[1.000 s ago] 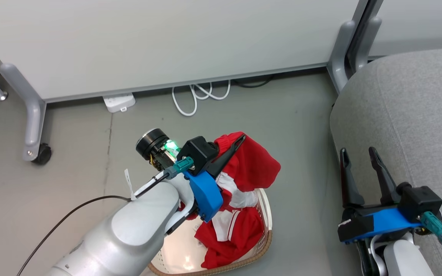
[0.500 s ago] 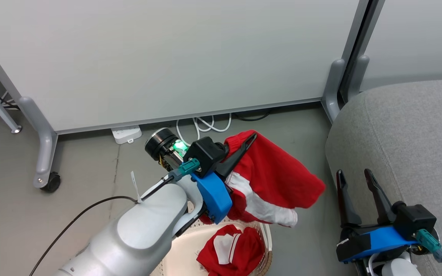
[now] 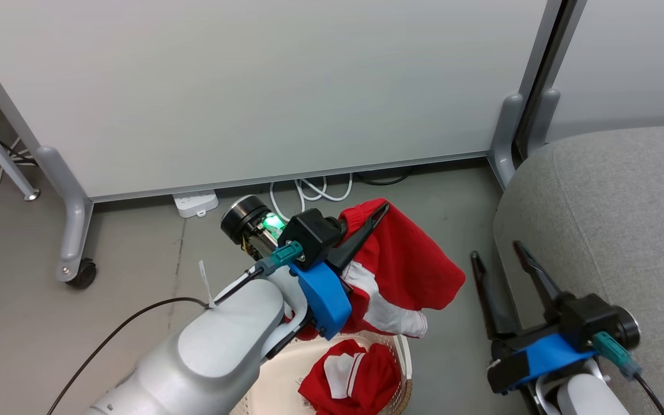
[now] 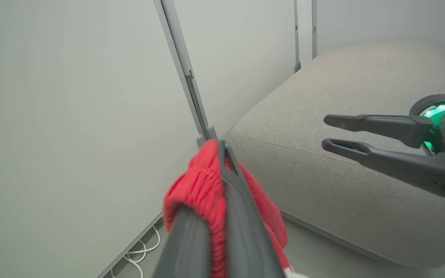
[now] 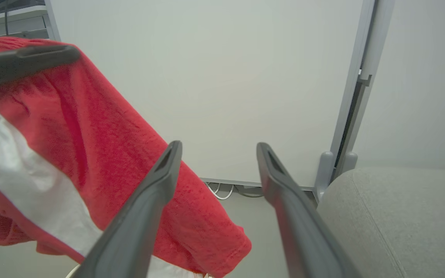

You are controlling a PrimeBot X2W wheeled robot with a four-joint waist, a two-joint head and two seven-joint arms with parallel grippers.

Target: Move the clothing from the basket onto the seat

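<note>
Head view, basket (image 3: 404, 369), red clothing (image 3: 361, 377) inside

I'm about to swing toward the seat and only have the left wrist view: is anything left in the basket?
Observer: Yes, one red-and-white garment lies in the basket.
Operator: Is the piece I'm carrying clear of it?
Observer: It looks so. The held garment, clamped in the left pincer, hangs apart from that one, with its white hem over the basket's far rim.
</note>
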